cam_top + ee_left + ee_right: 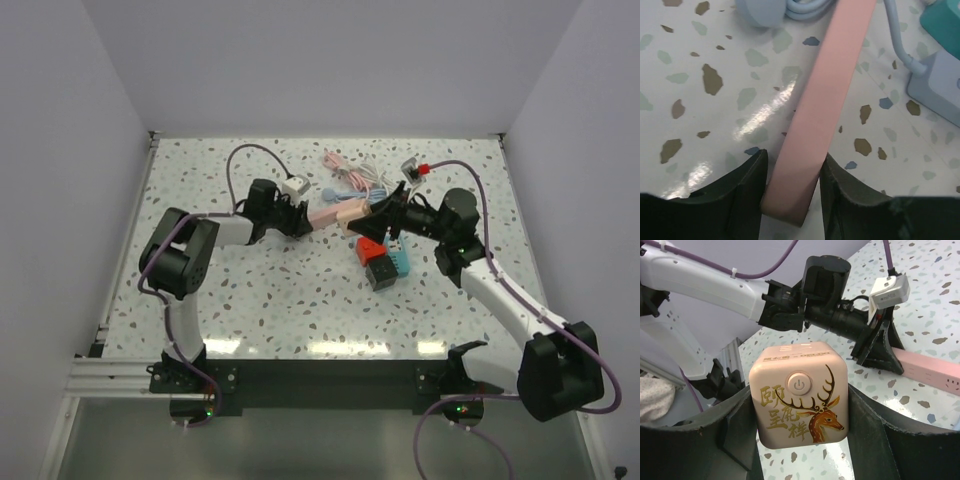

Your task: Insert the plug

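A long pink power strip [325, 214] [825, 110] lies flat on the speckled table. My left gripper [300, 221] [792, 175] is closing on its near end, one dark finger [747, 185] beside each long side. The same strip [930, 371] and left gripper [879, 356] show at the right of the right wrist view. My right gripper [378, 214] [800, 407] is shut on the plug, a pink cube [799, 395] [352, 216] with a power button and a gold deer print. It is held high above the strip's far end.
Red [371, 250], black [381, 274] and teal [399, 262] cube adapters sit just in front of the right gripper. A bundle of pink, white and blue cables [355, 173] lies behind. A pale blue adapter with its cable [936, 87] lies right of the strip.
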You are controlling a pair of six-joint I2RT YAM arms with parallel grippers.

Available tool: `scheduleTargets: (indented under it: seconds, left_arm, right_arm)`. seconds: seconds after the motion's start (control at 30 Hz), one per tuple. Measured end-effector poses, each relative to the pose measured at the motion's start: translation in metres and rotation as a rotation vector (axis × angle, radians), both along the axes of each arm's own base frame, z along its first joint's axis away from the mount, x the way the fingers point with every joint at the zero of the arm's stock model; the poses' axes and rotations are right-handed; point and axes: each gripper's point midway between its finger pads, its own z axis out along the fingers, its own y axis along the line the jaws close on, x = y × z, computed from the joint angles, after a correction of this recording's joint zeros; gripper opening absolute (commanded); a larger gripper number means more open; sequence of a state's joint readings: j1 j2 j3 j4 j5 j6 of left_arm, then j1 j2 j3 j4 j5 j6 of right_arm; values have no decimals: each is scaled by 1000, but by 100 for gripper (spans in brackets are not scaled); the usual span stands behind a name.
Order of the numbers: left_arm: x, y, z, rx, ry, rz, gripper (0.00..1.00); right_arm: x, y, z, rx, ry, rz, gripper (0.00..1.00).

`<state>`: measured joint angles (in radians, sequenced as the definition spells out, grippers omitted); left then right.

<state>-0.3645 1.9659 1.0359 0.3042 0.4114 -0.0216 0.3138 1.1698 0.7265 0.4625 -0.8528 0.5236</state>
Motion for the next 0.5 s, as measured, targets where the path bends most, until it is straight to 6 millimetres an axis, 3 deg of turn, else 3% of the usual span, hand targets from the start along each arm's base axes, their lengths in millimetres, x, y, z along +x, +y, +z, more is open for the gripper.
scheduleTargets:
  seconds: [0.2, 0.5]
  left_arm:
    - [-38, -31, -1, -76, 90, -92, 24]
    - [-99, -27, 1, -319, 256, 3, 18]
  right_arm:
    - [11, -10, -15, -65, 21, -103, 0]
    - [25, -17, -46, -204, 61, -234, 0]
